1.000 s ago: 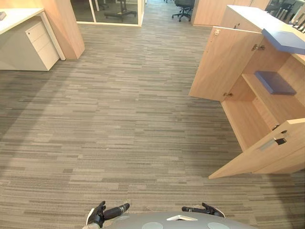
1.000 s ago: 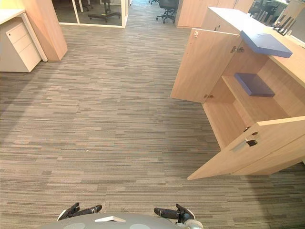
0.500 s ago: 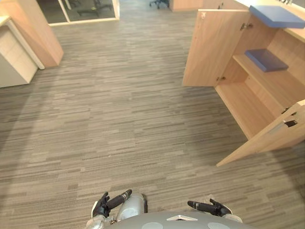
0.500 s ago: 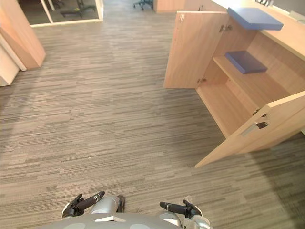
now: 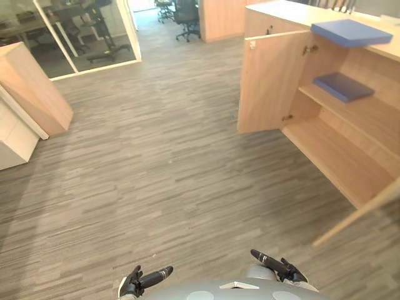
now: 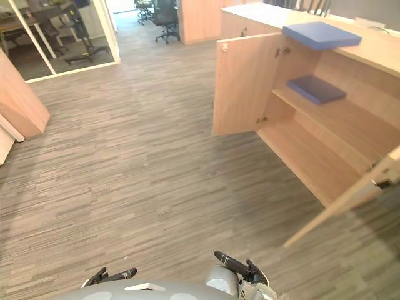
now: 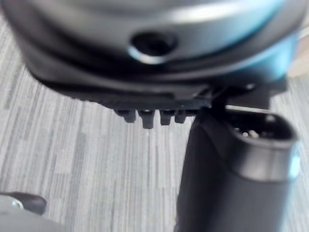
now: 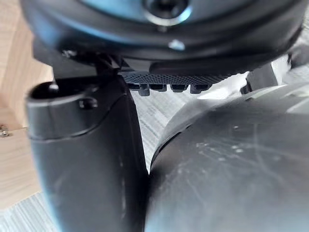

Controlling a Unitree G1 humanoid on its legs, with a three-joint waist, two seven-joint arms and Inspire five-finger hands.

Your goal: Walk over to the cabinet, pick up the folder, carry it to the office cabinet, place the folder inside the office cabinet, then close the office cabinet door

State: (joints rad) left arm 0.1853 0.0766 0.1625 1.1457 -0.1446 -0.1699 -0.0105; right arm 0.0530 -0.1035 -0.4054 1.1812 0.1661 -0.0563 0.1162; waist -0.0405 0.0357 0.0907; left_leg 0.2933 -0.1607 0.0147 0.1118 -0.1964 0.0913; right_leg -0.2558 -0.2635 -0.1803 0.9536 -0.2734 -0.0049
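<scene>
Left eye view: the office cabinet (image 5: 369,115) is recorded at the right, with its far door (image 5: 269,81) and near door (image 5: 356,215) both swung open. A first folder (image 5: 351,31), blue, is laid flat on the cabinet's top. A second folder (image 5: 342,86), also blue, is laid on the upper shelf inside. The lower compartment is bare. The left hand (image 5: 134,284) and right hand (image 5: 289,272) are seen low at the near edge over the carpeted floor (image 5: 156,169), well apart from the cabinet. Fingers are extended and nothing is held.

Right eye view: the same layout is noted. A glass partition (image 6: 62,31) and an office chair (image 6: 164,15) are seen at the far end of the room.

Left wrist view: the fingers (image 7: 147,118) are seen in a straight row beside the thumb (image 7: 236,164), with floor past them and no object between.

Right wrist view: the fingers (image 8: 164,88) are straight, with the thumb (image 8: 82,159) alongside; nothing is grasped.
</scene>
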